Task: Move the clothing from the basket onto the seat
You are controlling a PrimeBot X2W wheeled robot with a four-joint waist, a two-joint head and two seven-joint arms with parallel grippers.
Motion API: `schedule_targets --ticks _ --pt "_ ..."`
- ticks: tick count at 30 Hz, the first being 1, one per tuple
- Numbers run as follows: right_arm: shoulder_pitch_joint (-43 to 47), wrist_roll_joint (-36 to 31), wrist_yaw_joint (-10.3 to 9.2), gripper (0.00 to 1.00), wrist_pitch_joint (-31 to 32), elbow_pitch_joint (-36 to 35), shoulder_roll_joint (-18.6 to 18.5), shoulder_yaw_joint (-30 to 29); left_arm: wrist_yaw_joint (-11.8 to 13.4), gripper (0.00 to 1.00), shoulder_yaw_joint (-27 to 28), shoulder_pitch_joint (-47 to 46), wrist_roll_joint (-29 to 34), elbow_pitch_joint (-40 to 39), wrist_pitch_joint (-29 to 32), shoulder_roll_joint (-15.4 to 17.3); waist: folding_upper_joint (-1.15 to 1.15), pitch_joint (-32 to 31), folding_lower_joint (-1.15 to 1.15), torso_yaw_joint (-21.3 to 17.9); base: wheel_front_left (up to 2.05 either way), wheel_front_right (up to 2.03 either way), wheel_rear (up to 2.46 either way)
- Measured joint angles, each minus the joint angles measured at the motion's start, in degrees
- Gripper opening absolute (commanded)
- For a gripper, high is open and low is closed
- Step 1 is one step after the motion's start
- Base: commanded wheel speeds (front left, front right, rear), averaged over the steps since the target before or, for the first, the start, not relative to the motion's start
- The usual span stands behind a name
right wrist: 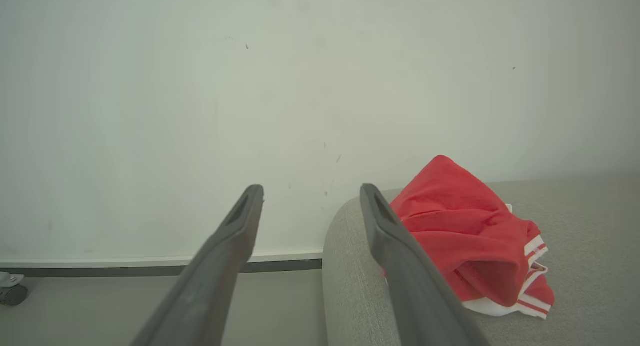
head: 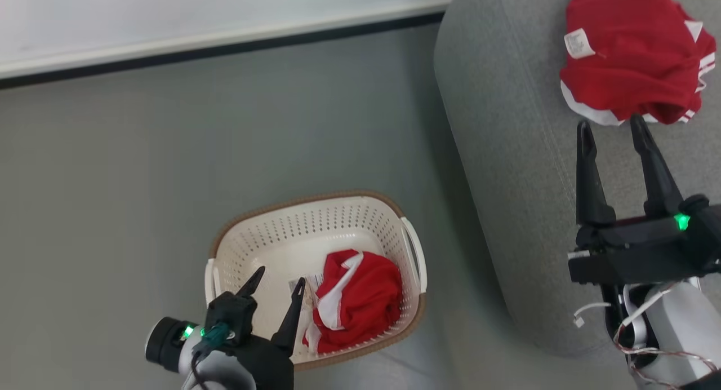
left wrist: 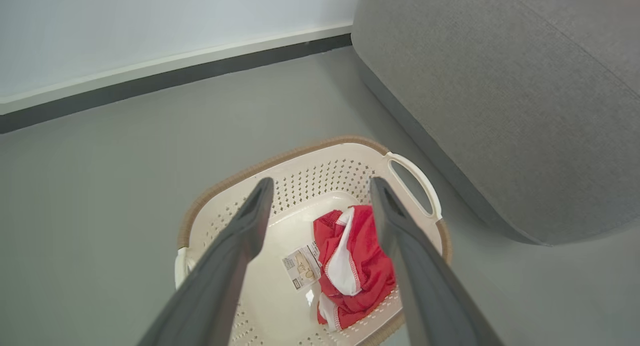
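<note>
One red garment with white trim [head: 360, 297] [left wrist: 357, 266] lies crumpled in the right half of the cream basket [head: 293, 226] [left wrist: 310, 171], beside a paper label [left wrist: 301, 267]. My left gripper [head: 277, 278] [left wrist: 320, 186] hangs open above the basket's left side, nothing between its fingers. Another red garment [head: 633, 46] [right wrist: 460, 231] rests on the grey seat [head: 507, 125] [right wrist: 590, 236] [left wrist: 500, 86]. My right gripper [head: 611, 125] [right wrist: 310, 191] is open and empty over the seat, its tips just short of that garment.
The basket stands on a grey floor [head: 169, 153], close to the seat's rounded left edge. A white wall with a dark baseboard [head: 225, 40] runs along the far side. A small caster [right wrist: 10, 291] sits on the floor at the far left.
</note>
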Motion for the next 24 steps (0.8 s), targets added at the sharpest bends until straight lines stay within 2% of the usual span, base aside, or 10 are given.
schedule_targets --ticks 4,11,24 --pt "-2.72 -0.22 0.07 1.00 0.04 -0.32 0.44 0.30 -0.89 1.00 -1.27 -2.36 0.69 3.09 1.35 -0.57 0.00 3.00 0.00 -1.06 0.00 0.00 0.00" --pt "-7.79 -0.24 0.58 1.00 0.03 -0.29 2.32 1.30 -0.89 1.00 -1.83 -6.72 1.12 8.51 2.40 -2.23 0.00 8.97 0.00 -3.31 0.00 0.00 0.00" --pt "-13.77 -1.15 1.09 1.00 -0.03 -1.23 3.21 1.85 -2.88 1.00 -5.30 -14.08 4.70 14.22 3.41 -2.30 0.00 18.78 0.00 -6.90 0.00 0.00 0.00"
